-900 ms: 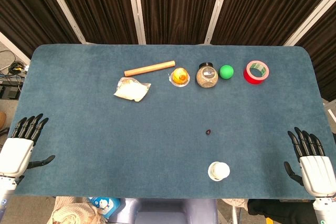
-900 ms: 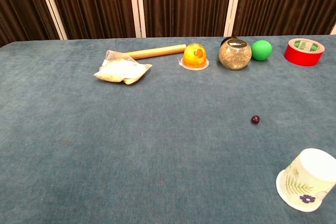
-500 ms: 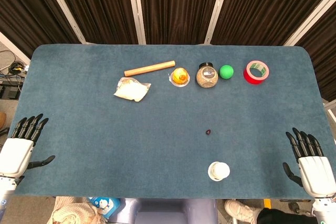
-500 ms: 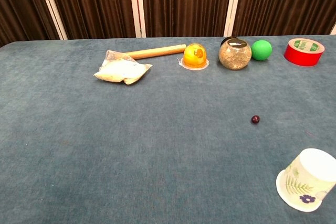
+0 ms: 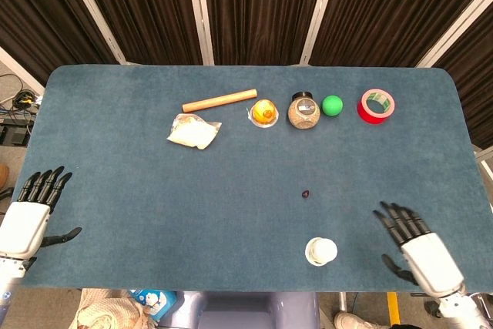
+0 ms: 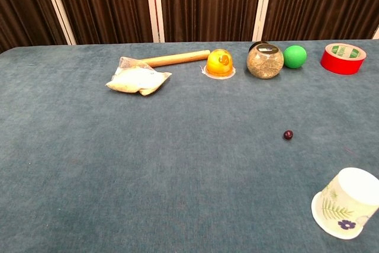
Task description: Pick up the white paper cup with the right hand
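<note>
One white paper cup stands upside down — right hand near it, fingers spread, holding nothing.

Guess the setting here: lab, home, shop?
Most likely a lab teleoperation bench. A blue felt-covered table stands before dark curtain panels, cables trail off its left edge, and unrelated test items sit in a row: a red tape roll, a green ball, a glass jar.
</note>
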Tool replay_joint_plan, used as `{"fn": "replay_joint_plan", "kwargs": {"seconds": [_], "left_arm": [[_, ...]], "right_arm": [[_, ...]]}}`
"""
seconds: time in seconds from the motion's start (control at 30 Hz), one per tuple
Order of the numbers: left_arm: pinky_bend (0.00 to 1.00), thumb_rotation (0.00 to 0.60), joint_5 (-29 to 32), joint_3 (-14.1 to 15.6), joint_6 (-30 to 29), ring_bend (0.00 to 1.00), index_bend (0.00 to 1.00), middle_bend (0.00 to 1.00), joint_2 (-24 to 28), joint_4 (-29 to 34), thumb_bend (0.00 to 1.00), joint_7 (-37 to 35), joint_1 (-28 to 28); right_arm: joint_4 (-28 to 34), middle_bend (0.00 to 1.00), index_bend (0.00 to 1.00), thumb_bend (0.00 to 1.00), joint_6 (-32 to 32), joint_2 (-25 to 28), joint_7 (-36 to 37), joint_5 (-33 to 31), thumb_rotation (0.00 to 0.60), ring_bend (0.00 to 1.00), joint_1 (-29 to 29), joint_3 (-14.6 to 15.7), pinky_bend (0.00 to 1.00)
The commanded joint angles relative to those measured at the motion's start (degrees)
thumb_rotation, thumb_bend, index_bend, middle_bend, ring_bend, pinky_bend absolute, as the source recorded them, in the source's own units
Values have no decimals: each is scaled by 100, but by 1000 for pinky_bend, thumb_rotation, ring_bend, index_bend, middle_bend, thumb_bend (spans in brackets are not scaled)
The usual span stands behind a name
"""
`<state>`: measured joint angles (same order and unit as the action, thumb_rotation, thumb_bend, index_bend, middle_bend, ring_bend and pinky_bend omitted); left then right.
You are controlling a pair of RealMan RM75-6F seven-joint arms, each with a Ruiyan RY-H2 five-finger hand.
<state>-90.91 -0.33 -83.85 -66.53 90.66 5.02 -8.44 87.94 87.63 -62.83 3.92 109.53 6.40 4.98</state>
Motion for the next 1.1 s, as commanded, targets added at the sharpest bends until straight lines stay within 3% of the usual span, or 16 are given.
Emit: {"fn": "replay_joint_plan", "kwargs": {"seconds": [0.03,0.5,1.1], "left_arm": [[0,600,-3,6,29,0,0,0,-23,-8,0,62,-14],[0,600,31,-4,58,0,0,0,-26,-3,0,64,-31],[0,600,79,-12,97,0,0,0,-13,30,0,78,-47]], "right_arm": [[-72,0,0,353,-231,-5,196,218,600,57,234,150,216],[484,13,0,353,-1557,-285,-707,80,600,93,718,296,251],[733,13,0,352,-2049,-635,-1482,-363,600,78,862,238,242]]}}
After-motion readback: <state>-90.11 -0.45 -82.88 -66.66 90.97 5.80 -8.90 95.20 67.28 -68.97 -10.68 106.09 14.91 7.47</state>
